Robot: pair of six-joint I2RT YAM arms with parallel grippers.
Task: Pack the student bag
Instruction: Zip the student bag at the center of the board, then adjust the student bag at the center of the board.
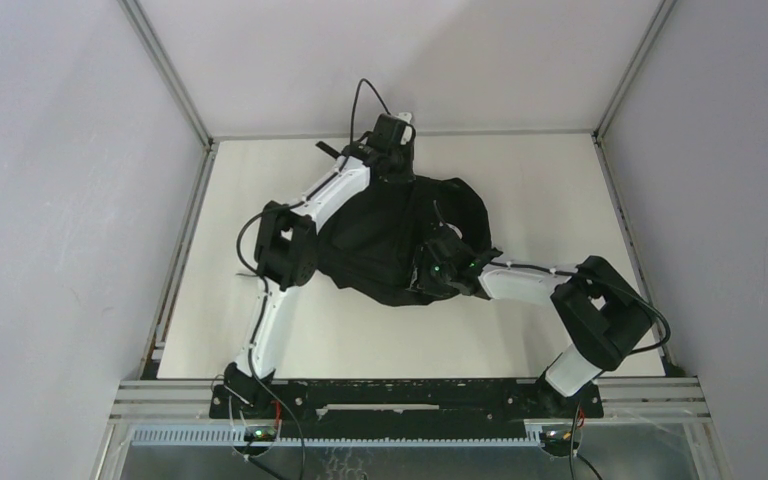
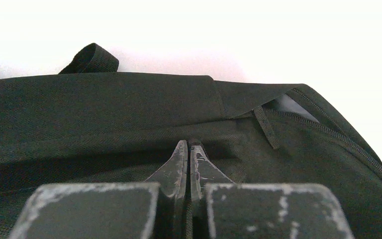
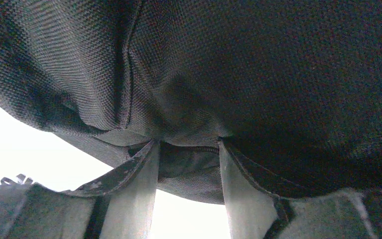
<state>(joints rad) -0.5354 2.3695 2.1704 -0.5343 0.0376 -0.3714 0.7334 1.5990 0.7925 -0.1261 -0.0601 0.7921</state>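
The left gripper (image 2: pixel 188 144) (jaws together, tips on fabric) sits at the far edge of the bag (image 1: pixel 380 240); the right gripper (image 3: pixel 188 145) straddles its near hem.

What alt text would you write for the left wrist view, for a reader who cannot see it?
The left gripper, its two fingers shut together, meets the black fabric of the student bag, which fills the lower part of the view. A strap loop rises at top left; at right a zip gapes on something pale.
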